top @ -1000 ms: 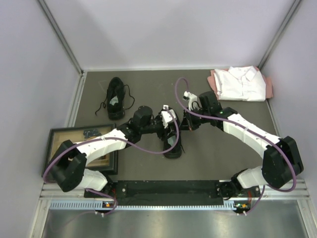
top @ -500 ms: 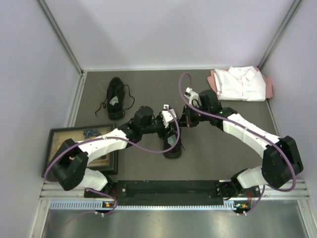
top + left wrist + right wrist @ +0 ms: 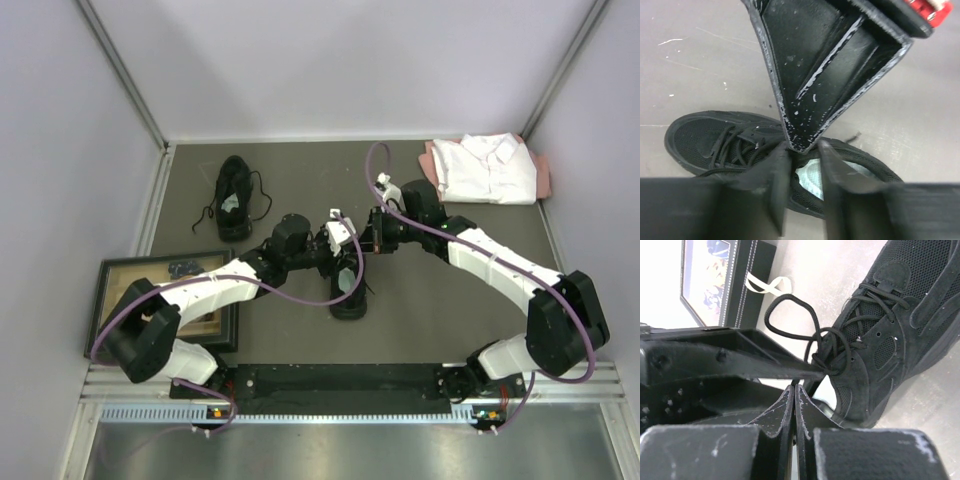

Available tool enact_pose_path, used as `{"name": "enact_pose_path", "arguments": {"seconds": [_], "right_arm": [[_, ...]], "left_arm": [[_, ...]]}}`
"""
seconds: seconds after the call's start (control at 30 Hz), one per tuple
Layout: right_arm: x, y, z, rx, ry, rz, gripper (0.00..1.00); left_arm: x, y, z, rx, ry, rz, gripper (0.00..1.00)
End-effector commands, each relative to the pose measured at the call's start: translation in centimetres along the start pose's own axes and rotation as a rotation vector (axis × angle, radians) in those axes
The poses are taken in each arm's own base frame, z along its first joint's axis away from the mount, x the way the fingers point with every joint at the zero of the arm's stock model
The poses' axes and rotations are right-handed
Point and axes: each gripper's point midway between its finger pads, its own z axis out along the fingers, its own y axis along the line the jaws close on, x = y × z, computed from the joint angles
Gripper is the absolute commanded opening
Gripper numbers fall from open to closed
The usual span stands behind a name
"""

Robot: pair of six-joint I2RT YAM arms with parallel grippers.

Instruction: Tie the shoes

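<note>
Working over the grey surface (image 3: 440, 300), my two arms meet above the near shoe (image 3: 349, 298), which lies at the centre. The other shoe (image 3: 234, 196) lies well apart at the far left, its laces loose. My left fingers (image 3: 771, 192) stand parted by a narrow gap over the pale insole (image 3: 809, 176). My right fingers (image 3: 777, 415) are pressed together; whether they pinch anything I cannot tell. A lace loop (image 3: 831, 359) rises from the near shoe, just beside them.

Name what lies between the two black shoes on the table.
The left arm crosses above the stretch between the far shoe and the near shoe, as the top view shows.
</note>
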Motion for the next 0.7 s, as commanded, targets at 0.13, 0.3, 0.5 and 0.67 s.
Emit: {"name": "enact_pose_path", "arguments": {"seconds": [0.13, 0.3, 0.5, 0.67], "right_arm": [[-0.8, 1.4, -0.4, -0.053, -0.026, 0.007, 0.0], [-0.7, 1.1, -0.8, -0.047, -0.027, 0.012, 0.0], [-1.2, 1.0, -1.3, -0.044, -0.03, 0.011, 0.0], [-2.2, 1.1, -2.2, -0.038, -0.038, -0.027, 0.24]], "left_arm": [[-1.5, 0.8, 0.0, -0.037, -0.039, 0.026, 0.15], [-1.4, 0.8, -0.1, -0.03, -0.035, 0.04, 0.05], [-1.4, 0.8, -0.3, -0.024, -0.035, 0.066, 0.0], [-1.4, 0.7, -0.3, -0.008, -0.029, 0.086, 0.0]]}}
